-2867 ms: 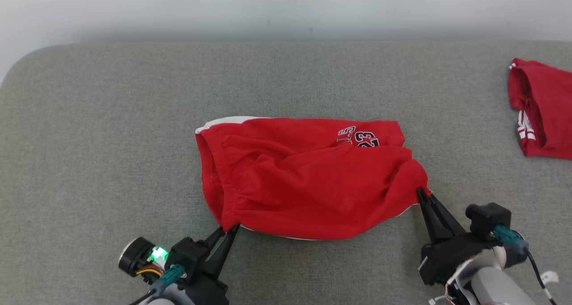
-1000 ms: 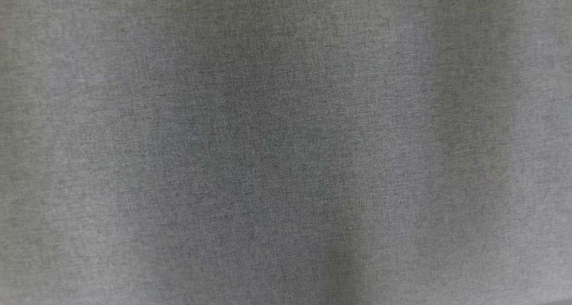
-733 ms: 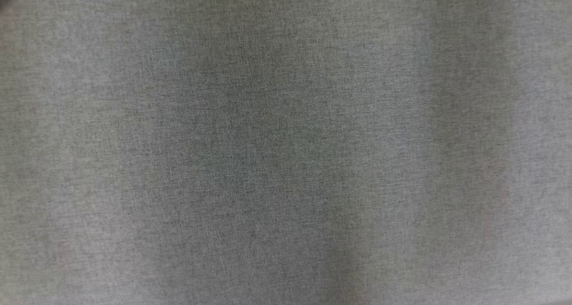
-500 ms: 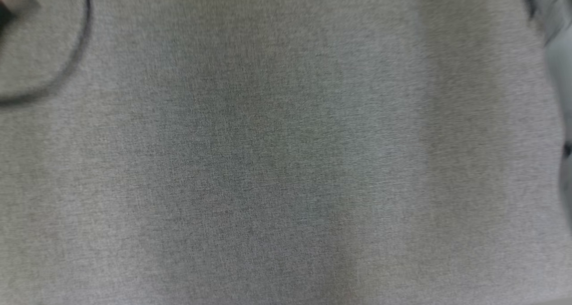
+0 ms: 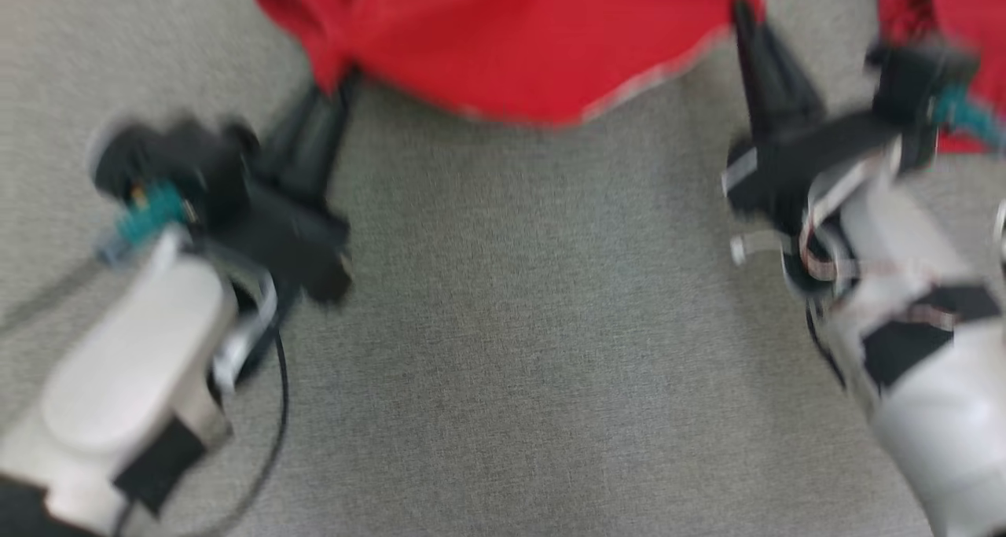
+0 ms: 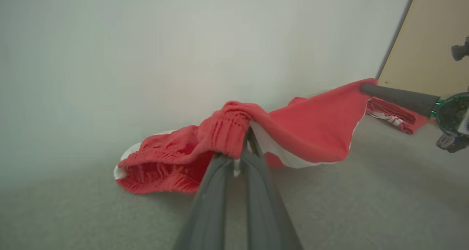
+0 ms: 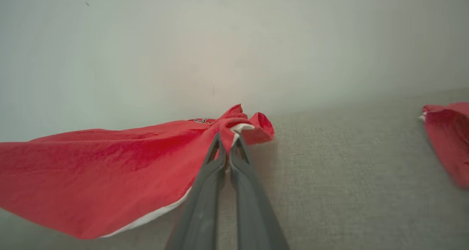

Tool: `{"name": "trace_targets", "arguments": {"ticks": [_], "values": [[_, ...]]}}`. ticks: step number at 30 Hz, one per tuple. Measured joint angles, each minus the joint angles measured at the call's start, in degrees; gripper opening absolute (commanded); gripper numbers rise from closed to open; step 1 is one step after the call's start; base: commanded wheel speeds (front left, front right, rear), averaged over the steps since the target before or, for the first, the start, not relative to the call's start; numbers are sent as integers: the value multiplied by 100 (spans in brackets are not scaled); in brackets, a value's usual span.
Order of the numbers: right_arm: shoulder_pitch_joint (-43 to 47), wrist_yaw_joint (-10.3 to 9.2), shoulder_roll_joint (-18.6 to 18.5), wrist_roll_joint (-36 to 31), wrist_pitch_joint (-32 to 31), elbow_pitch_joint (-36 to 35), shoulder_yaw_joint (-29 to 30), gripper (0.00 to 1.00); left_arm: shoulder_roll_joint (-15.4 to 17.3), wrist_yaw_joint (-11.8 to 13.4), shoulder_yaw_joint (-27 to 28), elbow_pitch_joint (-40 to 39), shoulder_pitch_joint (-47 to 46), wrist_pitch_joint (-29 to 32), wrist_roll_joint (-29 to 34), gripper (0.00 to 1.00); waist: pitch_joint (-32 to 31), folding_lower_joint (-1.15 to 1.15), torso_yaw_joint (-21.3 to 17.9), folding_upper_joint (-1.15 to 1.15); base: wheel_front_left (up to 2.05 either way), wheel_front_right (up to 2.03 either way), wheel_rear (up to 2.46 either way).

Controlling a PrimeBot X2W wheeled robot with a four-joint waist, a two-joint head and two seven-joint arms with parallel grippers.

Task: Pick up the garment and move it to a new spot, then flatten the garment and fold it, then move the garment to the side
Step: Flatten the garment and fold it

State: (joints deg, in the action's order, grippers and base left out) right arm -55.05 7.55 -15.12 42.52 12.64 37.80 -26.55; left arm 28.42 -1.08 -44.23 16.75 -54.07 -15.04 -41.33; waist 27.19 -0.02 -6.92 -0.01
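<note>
The garment (image 5: 503, 42) is a pair of red shorts with white trim, at the top of the blurred head view. My left gripper (image 5: 346, 81) is shut on its elastic waistband corner, which bunches over the fingertips in the left wrist view (image 6: 247, 133). My right gripper (image 5: 739, 6) is shut on the hem corner, with the cloth pinched at its tips (image 7: 227, 138). The near edge of the garment (image 7: 110, 158) hangs lifted between the two grippers, sagging in the middle. Its far part (image 6: 161, 169) still rests on the surface.
The grey fabric table (image 5: 503, 325) stretches in front of me. A second red garment (image 7: 447, 136) lies to the right, close to my right wrist (image 5: 951, 10). A pale wall stands behind the table, and a beige panel (image 6: 428, 41) is at the far right.
The head camera has swung: bare grey surface before, both grippers and the garment now. Compared with the oldest frame, the garment's near edge is lifted off the table.
</note>
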Motion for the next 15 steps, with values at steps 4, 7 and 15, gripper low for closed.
{"name": "trace_targets", "arguments": {"ticks": [4, 7, 15], "values": [[954, 0, -277, 151, 3, -475, 92, 0, -42, 7, 53, -294, 832, -1, 101, 0, -319, -1, 36, 0, 0, 0, 0], [1647, 1, -376, 303, 8, -828, 366, 0, -88, -42, 43, -412, 1380, 0, 274, 0, -540, 0, 79, 0, 0, 0, 0], [3968, 1, -447, 258, -367, -1958, 1370, 0, -310, -96, 174, -626, 2941, 0, 530, 0, -1150, 0, 260, 0, 0, 0, 0]]}}
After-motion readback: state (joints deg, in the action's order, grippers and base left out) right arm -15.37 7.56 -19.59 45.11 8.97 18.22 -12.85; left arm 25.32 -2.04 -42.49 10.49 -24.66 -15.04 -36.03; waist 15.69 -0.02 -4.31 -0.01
